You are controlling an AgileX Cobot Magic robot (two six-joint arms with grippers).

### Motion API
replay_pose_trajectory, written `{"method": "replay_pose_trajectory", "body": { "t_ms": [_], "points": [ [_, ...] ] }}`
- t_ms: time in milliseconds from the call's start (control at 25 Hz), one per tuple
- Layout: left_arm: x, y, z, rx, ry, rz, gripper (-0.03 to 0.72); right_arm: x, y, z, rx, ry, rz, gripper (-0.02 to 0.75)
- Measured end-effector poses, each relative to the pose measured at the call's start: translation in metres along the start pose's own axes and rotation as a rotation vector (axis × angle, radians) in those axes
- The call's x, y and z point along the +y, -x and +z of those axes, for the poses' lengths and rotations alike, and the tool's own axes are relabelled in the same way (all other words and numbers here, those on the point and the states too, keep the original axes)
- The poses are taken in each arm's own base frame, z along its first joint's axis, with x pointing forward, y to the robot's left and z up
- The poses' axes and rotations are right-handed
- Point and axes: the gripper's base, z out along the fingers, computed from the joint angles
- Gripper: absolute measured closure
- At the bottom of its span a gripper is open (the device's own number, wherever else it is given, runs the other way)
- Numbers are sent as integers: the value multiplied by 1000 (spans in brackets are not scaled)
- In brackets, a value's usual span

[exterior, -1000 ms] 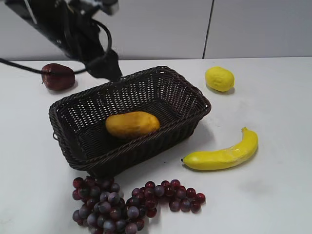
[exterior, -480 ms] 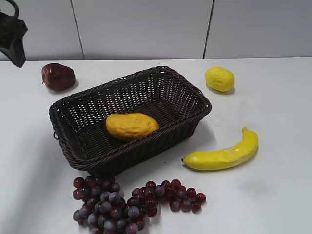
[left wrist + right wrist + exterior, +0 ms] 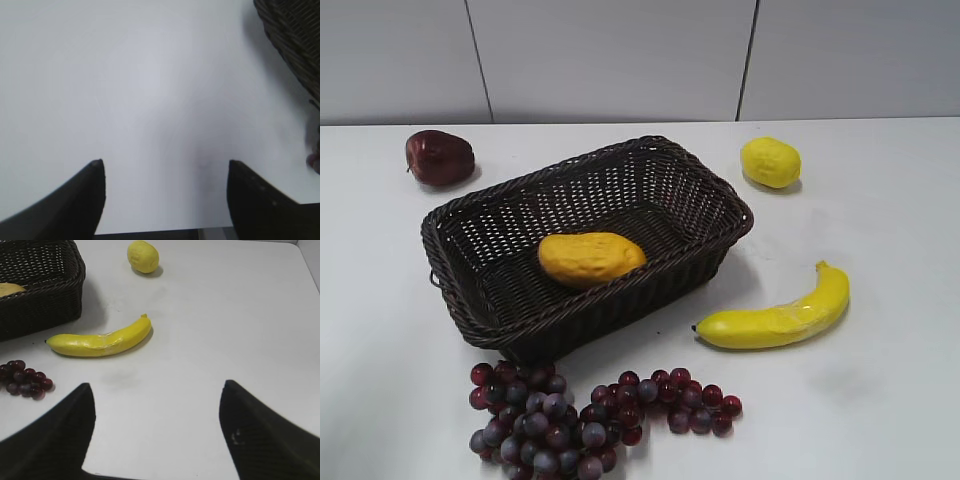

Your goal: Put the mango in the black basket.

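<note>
The yellow-orange mango point(image 3: 590, 258) lies inside the black basket point(image 3: 715, 195) in the middle of the white table. A sliver of it shows in the right wrist view point(image 3: 9, 288), inside the basket point(image 3: 45, 295). Neither arm shows in the exterior view. My left gripper point(image 3: 165, 167) is open and empty over bare table, with the basket's corner point(image 3: 295, 35) at its upper right. My right gripper point(image 3: 156, 387) is open and empty above the table's front right.
A lemon point(image 3: 770, 161) sits back right of the basket, a banana point(image 3: 780, 315) at its front right, dark grapes point(image 3: 570, 420) in front, a dark red apple point(image 3: 440, 157) at back left. The banana point(image 3: 102, 340), lemon point(image 3: 143, 256) and grapes point(image 3: 22, 377) show in the right wrist view.
The left arm, which was over the basket's back left, has drawn away to the left and left the exterior view. The mango stays in the basket.
</note>
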Motion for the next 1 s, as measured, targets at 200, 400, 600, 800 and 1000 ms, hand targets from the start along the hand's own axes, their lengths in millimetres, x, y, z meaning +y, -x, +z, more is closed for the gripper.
{"method": "replay_pose_trajectory", "body": {
  "t_ms": [200, 400, 600, 800, 1000],
  "points": [
    [-1, -57, -16, -129, 20, 1, 114, 0, 0, 0, 0, 0, 0, 146],
    [1, -108, -25, -333, 90, 20, 114, 0, 0, 0, 0, 0, 0, 146],
    [-1, -159, -31, -538, 107, 15, 114, 0, 0, 0, 0, 0, 0, 146],
    [-3, -196, -25, -715, 108, 9, 114, 0, 0, 0, 0, 0, 0, 146],
    [-4, -211, -29, -812, 112, 7, 115, 0, 0, 0, 0, 1, 1, 146]
  ]
}}
